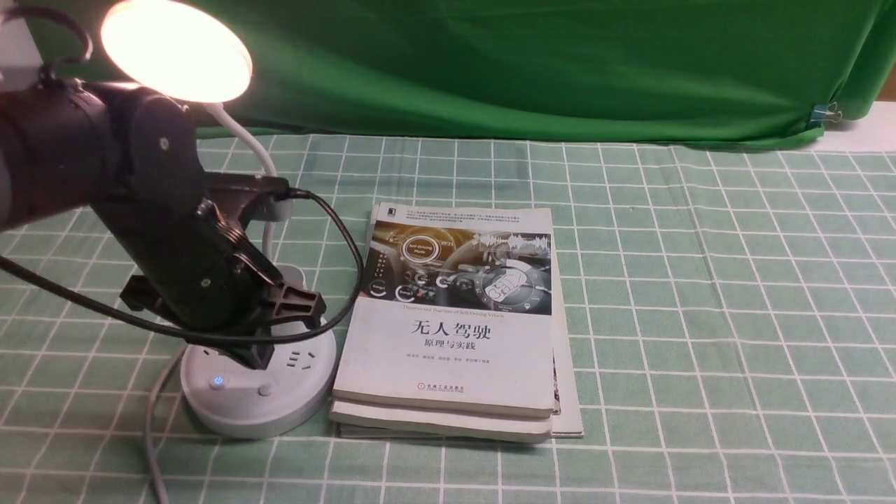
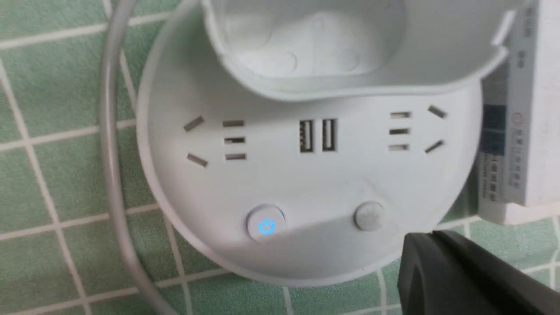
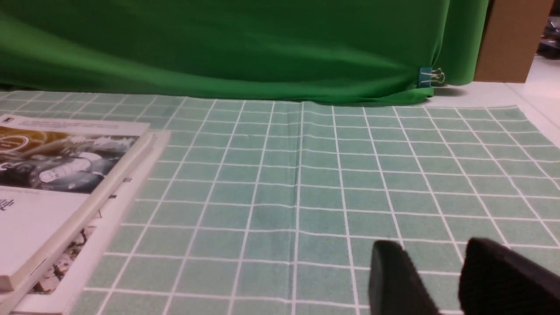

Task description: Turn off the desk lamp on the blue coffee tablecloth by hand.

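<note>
Two buttons showed on the round base (image 2: 306, 183) of the desk lamp (image 1: 280, 402): the power button (image 2: 267, 225) glowed blue and the plain button (image 2: 369, 215) just beside it was dark. Above the base, the disc head (image 1: 175, 52) shone brightly. I had the left gripper (image 1: 255, 353) pointed down over the base, close behind the buttons. From the left wrist camera I saw only one dark finger (image 2: 459, 275), near the plain button at the base's rim, so I could not tell how far that gripper was parted or whether it touched. The base stood on the blue coffee tablecloth (image 1: 700, 315), with a stack of books (image 1: 448, 336) just beside it on the right. Well to the right of the base, the right gripper (image 3: 433, 247) hung low over bare cloth, jaws apart and holding nothing.
</note>
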Robot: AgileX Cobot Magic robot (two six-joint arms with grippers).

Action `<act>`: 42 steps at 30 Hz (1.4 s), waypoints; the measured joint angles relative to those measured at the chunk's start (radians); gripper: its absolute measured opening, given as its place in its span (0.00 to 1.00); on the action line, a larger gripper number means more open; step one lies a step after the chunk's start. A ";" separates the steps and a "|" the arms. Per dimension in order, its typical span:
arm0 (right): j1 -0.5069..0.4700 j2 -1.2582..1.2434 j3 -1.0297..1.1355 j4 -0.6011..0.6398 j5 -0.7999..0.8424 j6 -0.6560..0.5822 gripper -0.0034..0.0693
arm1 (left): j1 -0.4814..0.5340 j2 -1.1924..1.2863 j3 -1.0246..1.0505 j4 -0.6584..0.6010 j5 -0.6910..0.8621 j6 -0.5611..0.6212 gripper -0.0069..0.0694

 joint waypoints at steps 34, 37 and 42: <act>0.000 0.000 0.000 0.000 0.000 0.000 0.38 | 0.000 0.016 0.000 0.000 -0.001 0.008 0.09; 0.000 0.000 0.000 0.000 0.000 0.000 0.38 | 0.000 -0.014 0.000 0.000 0.000 0.008 0.09; 0.000 0.000 0.000 0.000 0.000 0.000 0.38 | 0.000 -0.046 0.007 -0.010 0.005 0.024 0.09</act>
